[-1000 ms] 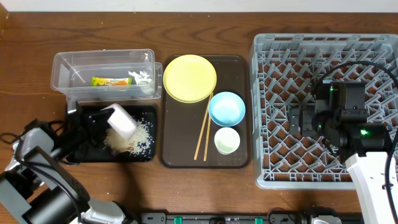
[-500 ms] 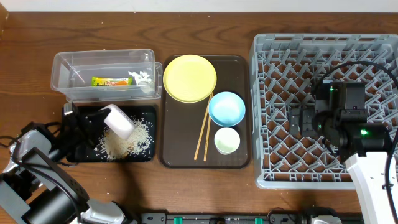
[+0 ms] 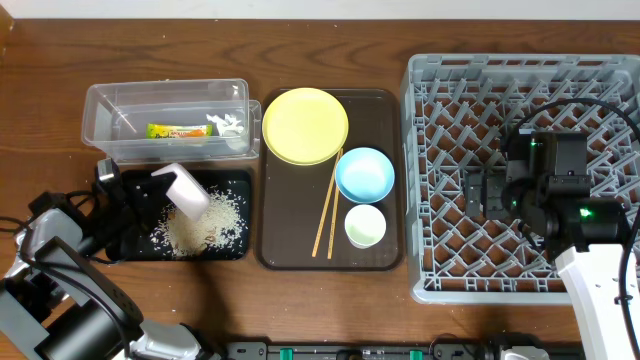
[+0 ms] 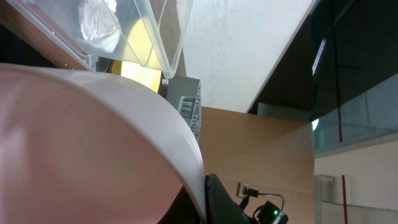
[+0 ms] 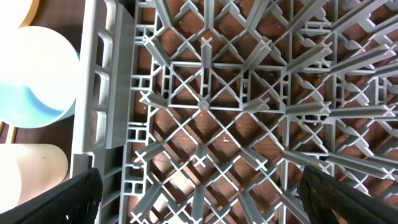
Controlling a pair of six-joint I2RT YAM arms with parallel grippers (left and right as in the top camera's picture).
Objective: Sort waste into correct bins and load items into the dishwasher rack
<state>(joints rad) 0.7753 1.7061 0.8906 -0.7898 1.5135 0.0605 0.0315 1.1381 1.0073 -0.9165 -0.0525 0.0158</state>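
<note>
Brown worktop (image 3: pixel 320 300), left of frame: we find the bowl (image 3: pixel 187 191) tilted above the tray (image 3: pixel 232 180), with the left gripper (image 3: pixel 160 188) clamped on its rim. We judge it light, rigid, glossy and chip-prone; hold the rim firmly. At right, the right gripper (image 3: pixel 476 190) hangs with fingers apart over the rack (image 3: pixel 440 80).

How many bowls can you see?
2. The light-blue bowl sits on the brown tray. The white-pinkish bowl is tilted above the black tray, held by the left gripper. The small cup isn't counted.
</note>
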